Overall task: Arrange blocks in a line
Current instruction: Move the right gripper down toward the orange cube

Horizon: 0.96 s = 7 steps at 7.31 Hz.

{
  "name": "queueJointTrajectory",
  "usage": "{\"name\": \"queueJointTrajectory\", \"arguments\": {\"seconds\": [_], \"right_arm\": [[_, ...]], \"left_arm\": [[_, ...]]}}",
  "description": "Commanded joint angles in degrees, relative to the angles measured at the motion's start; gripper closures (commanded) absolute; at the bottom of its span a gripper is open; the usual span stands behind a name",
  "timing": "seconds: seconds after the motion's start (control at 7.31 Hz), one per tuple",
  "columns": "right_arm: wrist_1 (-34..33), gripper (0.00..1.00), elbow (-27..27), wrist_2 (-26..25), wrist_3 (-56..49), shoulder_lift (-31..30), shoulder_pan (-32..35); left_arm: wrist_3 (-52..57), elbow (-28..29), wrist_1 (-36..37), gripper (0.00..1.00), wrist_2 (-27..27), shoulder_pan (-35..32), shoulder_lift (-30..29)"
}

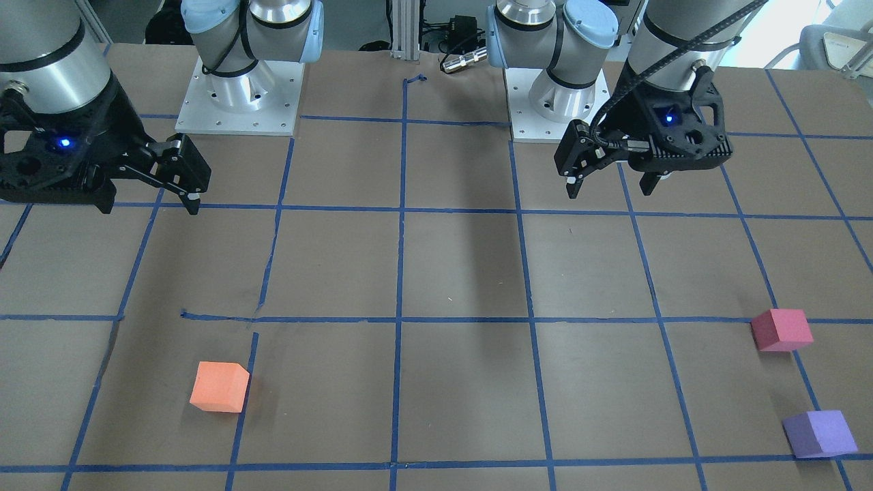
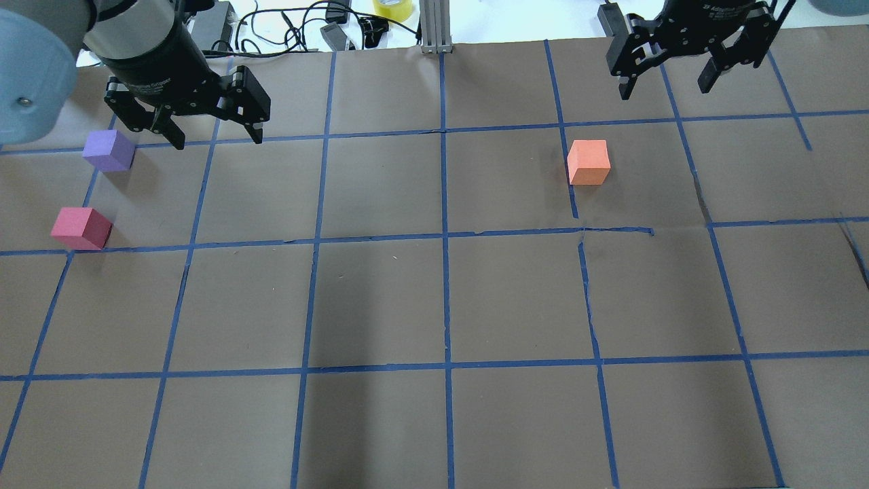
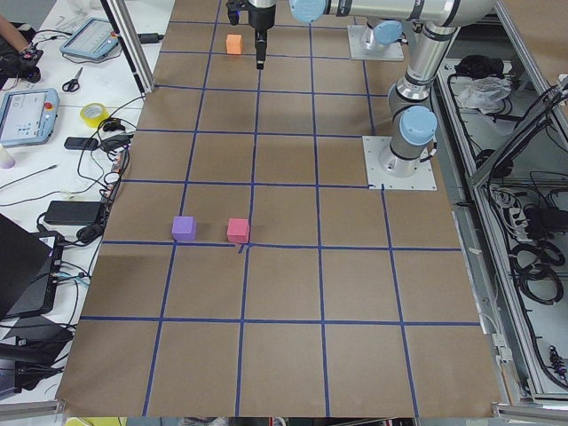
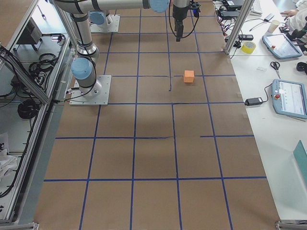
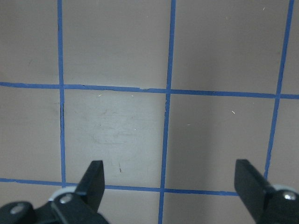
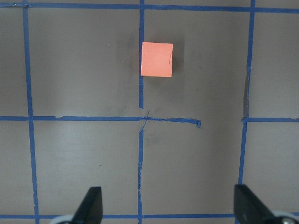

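Note:
The orange block lies alone on the right half of the table and also shows in the front view and the right wrist view. The purple block and the red-pink block lie close together at the far left edge; in the front view they are the purple block and the red-pink block. My left gripper is open and empty, held above the table just right of the purple block. My right gripper is open and empty, held on the near side and right of the orange block.
Brown paper with a blue tape grid covers the table. The two arm bases stand at the robot's side. Cables and a yellow tape roll lie past the far edge. Tablets lie on a side bench.

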Motion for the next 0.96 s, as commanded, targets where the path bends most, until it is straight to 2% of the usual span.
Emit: {"name": "queueJointTrajectory", "arguments": {"seconds": [0.0, 0.68, 0.82], "right_arm": [[0.04, 0.00, -0.03, -0.14, -0.03, 0.04, 0.04], [-1.01, 0.00, -0.03, -0.58, -1.00, 1.53, -0.40], [-4.58, 0.00, -0.12, -0.58, -1.00, 5.54, -0.40]], "left_arm": [[2.03, -0.05, -0.07, 0.00, -1.06, 2.33, -0.29], [2.14, -0.14, 0.01, 0.00, -1.24, 2.09, -0.20], [2.05, -0.06, 0.45, 0.00, -1.33, 2.09, -0.38]]}}
